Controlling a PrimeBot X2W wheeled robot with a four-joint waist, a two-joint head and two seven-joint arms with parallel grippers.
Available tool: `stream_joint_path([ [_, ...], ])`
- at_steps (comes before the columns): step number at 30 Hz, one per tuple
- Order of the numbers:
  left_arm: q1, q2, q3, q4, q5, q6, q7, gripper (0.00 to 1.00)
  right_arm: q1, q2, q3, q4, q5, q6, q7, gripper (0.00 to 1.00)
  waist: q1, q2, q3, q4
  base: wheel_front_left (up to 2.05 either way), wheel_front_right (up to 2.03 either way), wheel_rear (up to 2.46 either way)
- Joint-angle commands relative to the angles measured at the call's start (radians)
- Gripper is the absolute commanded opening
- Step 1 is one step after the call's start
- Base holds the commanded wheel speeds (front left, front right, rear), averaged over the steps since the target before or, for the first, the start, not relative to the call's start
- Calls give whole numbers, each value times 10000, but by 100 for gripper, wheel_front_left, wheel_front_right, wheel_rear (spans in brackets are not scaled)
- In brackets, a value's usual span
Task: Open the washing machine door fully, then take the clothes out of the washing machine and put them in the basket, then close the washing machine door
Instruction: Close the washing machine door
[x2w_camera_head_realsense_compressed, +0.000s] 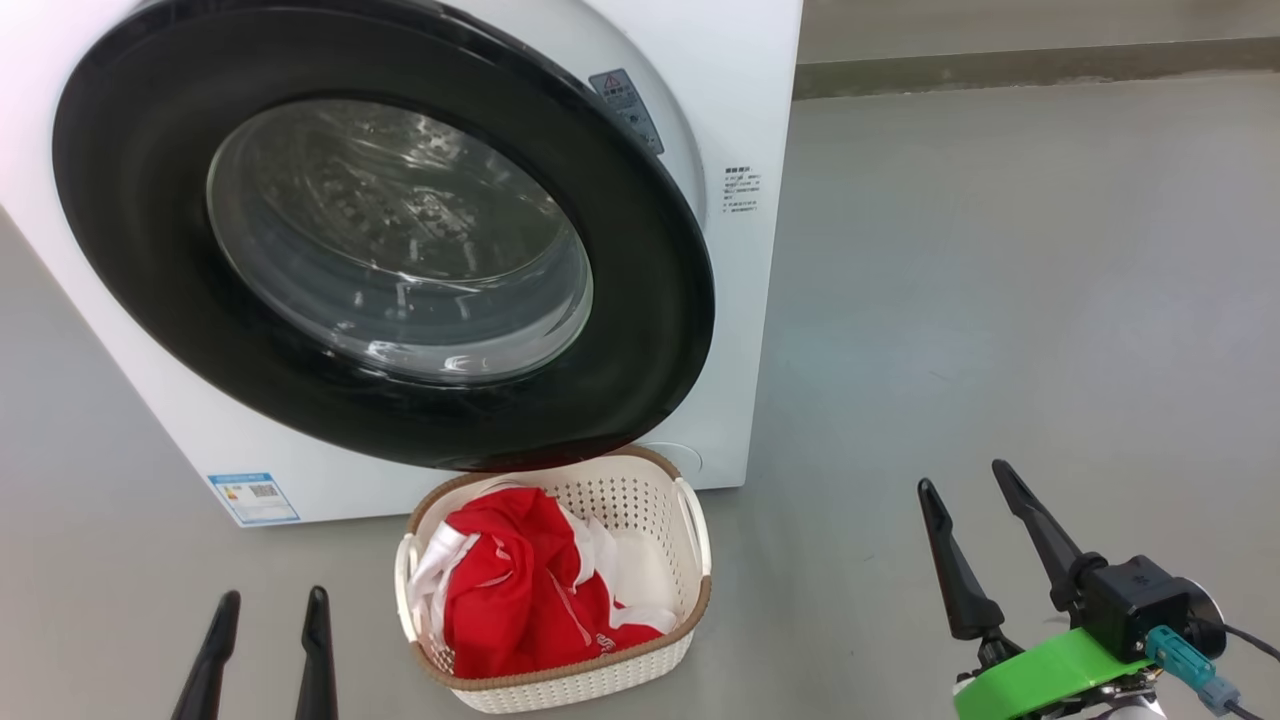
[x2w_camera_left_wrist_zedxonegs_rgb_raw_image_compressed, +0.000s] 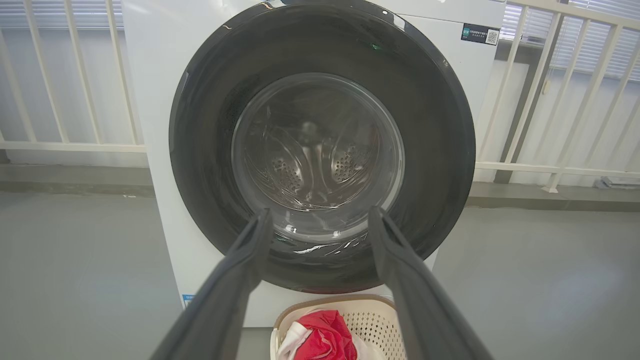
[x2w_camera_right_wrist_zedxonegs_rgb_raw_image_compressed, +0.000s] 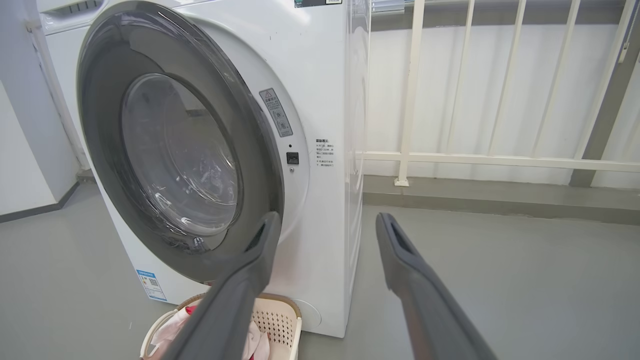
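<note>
Red clothes (x2w_camera_head_realsense_compressed: 510, 590) are seen heaped in the basket (x2w_camera_head_realsense_compressed: 640, 500), set just below the washing machine door (x2w_camera_head_realsense_compressed: 130, 200), likely for short transfers; the left gripper (x2w_camera_head_realsense_compressed: 274, 594) and right gripper (x2w_camera_head_realsense_compressed: 962, 475) are held empty, fingers apart.

The washing machine door (x2w_camera_head_realsense_compressed: 640, 330) had a glossy black ring around clear glass, the basket (x2w_camera_head_realsense_compressed: 690, 560) perforated cream plastic holding red cloth clothes (x2w_camera_head_realsense_compressed: 510, 590).

Smooth grey floor (x2w_camera_head_realsense_compressed: 1000, 300), matt with a faint sheen, bounded at the far edge by a low darker kerb (x2w_camera_head_realsense_compressed: 1000, 70). Standing directly on it, far left: white front-loading washing machine (x2w_camera_head_realsense_compressed: 750, 350), blue label (x2w_camera_head_realsense_compressed: 253, 497) at lower left corner. Set just before the machine's base, nearer: cream perforated basket (x2w_camera_head_realsense_compressed: 640, 505) with brown woven-look rim.
</note>
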Motion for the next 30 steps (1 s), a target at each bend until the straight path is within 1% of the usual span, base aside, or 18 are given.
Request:
stream_joint_path([
  [1, -88, 4, 363, -101, 98, -28, -79, 100, -130, -39, 256, -285, -176, 62, -65, 100, 0, 0, -29, -28, 0, 0, 0],
  [12, -145, -125, 396, 437, 158, -181, -79, 100, -80, -39, 268, -275, -198, 62, -65, 100, 0, 0, -93, -66, 0, 0, 0],
  [22, -172, -172, 344, 596, 204, -283, -80, 100, -48, -39, 357, -178, -121, 62, -65, 100, 0, 0, -217, -15, 0, 0, 0],
  [23, -177, -176, 323, 594, 209, -299, -80, 100, -46, -39, 352, -153, -113, 62, -65, 90, 0, 0, -238, 21, 0, 0, 0],
  [25, -185, -187, 284, 573, 203, -331, -80, 100, -55, -39, 393, -68, -96, 62, -65, 40, 0, 0, -268, 108, 0, 0, 0],
  [26, -180, -193, 271, 556, 193, -345, -80, 100, -73, -39, 421, -24, -100, 62, -65, 20, 0, 0, -279, 147, 0, 0, 0],
  [27, -172, -199, 248, 537, 187, -361, -80, 100, -97, -39, 451, 10, -109, 62, -65, 7, 0, 0, -281, 198, 0, 0, 0],
  [28, -165, -204, 221, 513, 187, -375, -80, 100, -130, -39, 498, 46, -113, 62, -65, 0, 0, 0, -274, 253, 0, 0, 0],
  [30, -166, -214, 157, 471, 188, -400, -80, 100, -211, -39, 561, 110, -130, 62, -65, 0, 0, 0, -261, 375, 0, 0, 0],
])
